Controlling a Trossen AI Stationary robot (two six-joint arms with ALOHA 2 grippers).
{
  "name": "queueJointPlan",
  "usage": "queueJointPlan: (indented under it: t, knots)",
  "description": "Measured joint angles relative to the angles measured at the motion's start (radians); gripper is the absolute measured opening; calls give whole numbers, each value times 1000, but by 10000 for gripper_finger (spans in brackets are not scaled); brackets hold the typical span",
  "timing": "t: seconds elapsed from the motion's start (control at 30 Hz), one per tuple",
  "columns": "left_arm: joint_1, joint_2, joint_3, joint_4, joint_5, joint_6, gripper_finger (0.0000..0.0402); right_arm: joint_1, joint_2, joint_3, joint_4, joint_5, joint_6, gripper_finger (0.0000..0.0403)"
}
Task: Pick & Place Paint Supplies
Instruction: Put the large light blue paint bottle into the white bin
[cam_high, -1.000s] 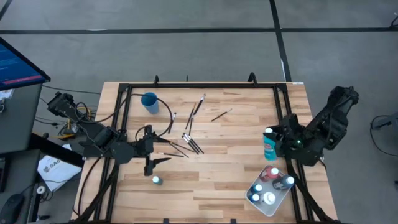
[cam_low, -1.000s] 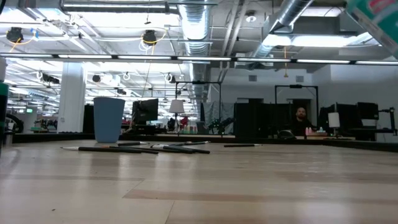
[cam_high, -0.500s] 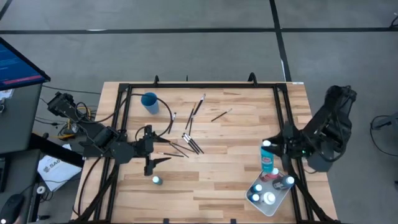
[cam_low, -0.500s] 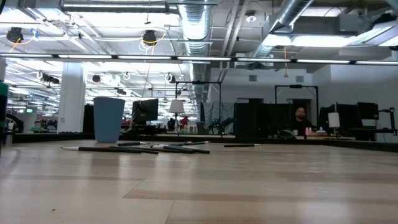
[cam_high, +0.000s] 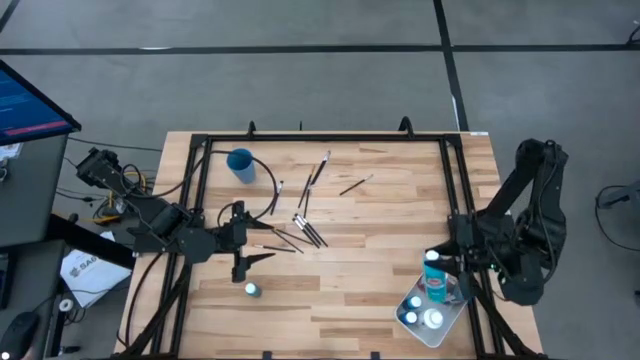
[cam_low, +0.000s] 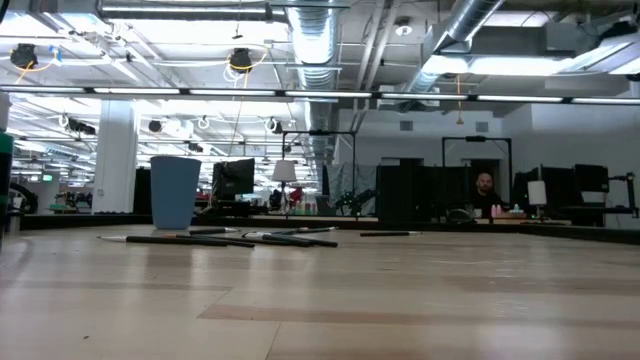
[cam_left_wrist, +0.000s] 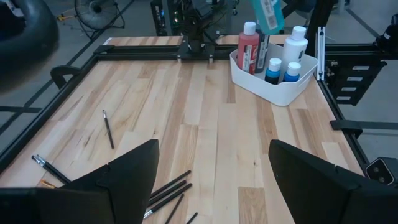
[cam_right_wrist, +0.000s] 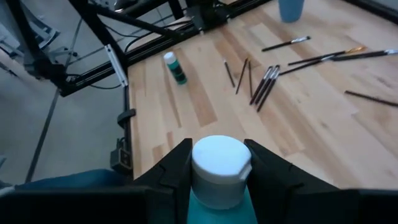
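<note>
Pale wooden planks are forming the surface (cam_high: 370, 215), with paintbrushes (cam_high: 305, 225) lying scattered near a blue cup (cam_high: 240, 163). The right gripper (cam_high: 440, 270), jaws clamped on a teal bottle (cam_high: 433, 276), is hanging over the white tray (cam_high: 412, 330) holding other bottles (cam_left_wrist: 249, 47). The left gripper (cam_high: 243, 248) is resting with jaws spread wide, empty, near a small teal bottle (cam_high: 252, 290).

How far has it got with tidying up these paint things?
Several bottles already stand in the white tray. The right gripper holds a teal bottle just above it. Left: one small bottle and the scattered brushes on the table. The left gripper waits open near them.
</note>
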Motion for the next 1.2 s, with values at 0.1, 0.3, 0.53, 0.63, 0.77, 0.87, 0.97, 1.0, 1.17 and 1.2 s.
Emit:
queueJointPlan:
  t: [0.1,0.3,0.53,0.63,0.77,0.87,0.97,1.0,1.17,1.2]
  knots:
    - [0,0,0,0,0,-19,298,28,16,0,1,0,32,113]
    - [0,0,0,1,1,-22,298,71,80,0,-36,2,87,113]
    - [0,0,0,1,1,-21,298,94,150,0,-172,25,254,113]
    - [0,0,0,1,1,-20,298,102,188,0,-177,26,288,113]
    - [0,0,0,1,1,-19,298,116,233,0,-180,25,349,113]
    - [0,0,0,1,1,-19,298,121,278,0,-188,24,389,113]
    - [0,0,0,1,1,-19,298,130,318,0,-231,18,442,114]
    - [0,0,0,1,1,-18,298,134,329,0,-251,19,466,114]
    - [0,0,0,1,1,-16,298,147,375,0,-357,19,616,114]
    - [0,0,0,1,1,-16,298,152,385,0,-363,21,638,114]
